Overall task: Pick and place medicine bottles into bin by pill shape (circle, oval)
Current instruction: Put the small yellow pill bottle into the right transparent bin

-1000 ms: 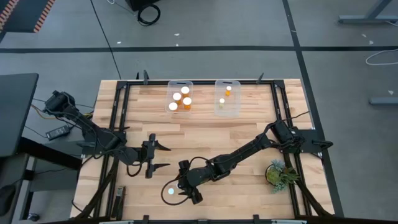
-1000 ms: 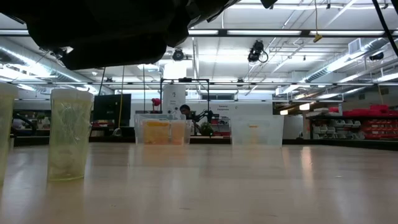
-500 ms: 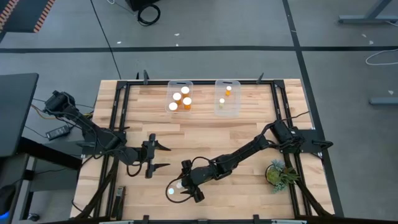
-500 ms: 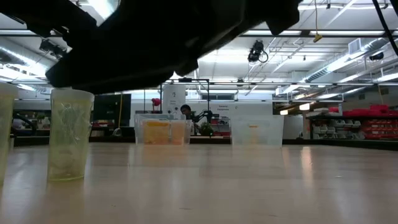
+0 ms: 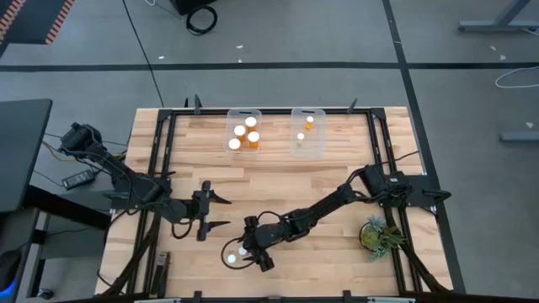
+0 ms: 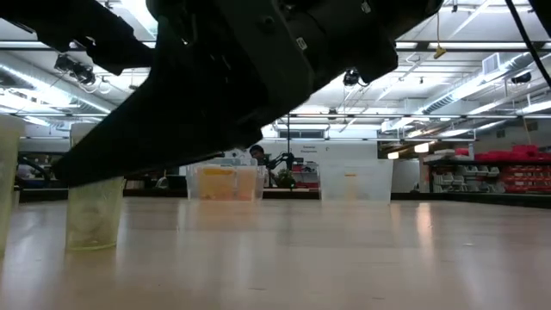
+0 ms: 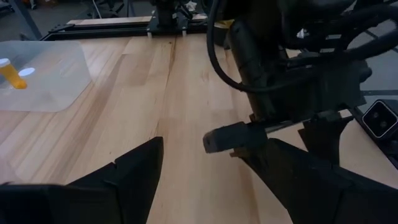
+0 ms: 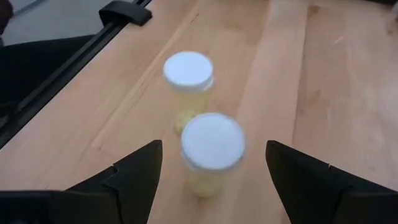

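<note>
Two medicine bottles with white caps stand upright on the table near its front edge: the nearer bottle (image 8: 212, 146) and the farther bottle (image 8: 188, 71). In the high view they are two white dots, the nearer (image 5: 242, 250) and the farther (image 5: 230, 259). My right gripper (image 5: 250, 249) is open, low over the table. Its fingers stand on either side of the nearer bottle without touching it. My left gripper (image 5: 221, 211) is open and empty, to the left of the table's middle. Four bottles stand in the left bin (image 5: 239, 143), two small ones in the right bin (image 5: 318, 147).
Both clear bins stand at the table's far edge. A small green plant (image 5: 376, 234) stands at the right edge. A black frame (image 5: 165, 151) runs around the table. In the low view one bottle (image 6: 93, 211) shows below my right arm's dark mass.
My right gripper has gone down, closing on the two bottles near the front edge. In the low view its dark bulk now fills much more of the picture. The bottles have stayed in place.
</note>
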`<action>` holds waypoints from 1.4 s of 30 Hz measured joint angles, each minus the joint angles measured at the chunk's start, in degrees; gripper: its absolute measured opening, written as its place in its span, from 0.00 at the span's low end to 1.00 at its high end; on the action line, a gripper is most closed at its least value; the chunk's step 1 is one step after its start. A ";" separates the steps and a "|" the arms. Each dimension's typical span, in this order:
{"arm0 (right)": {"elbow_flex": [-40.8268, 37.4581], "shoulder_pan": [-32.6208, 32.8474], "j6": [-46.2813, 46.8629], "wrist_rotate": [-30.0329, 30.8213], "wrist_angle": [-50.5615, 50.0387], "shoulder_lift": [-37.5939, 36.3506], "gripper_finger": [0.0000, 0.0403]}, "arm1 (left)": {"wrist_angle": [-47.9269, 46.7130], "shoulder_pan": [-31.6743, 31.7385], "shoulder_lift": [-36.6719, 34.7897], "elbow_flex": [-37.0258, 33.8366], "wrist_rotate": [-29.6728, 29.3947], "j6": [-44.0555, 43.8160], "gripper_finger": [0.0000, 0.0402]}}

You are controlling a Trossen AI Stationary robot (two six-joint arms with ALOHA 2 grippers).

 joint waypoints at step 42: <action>2.36 -0.11 -1.49 3.98 -16.89 -9.52 0.34 | 0.07 0.02 -0.01 0.04 0.03 0.03 0.73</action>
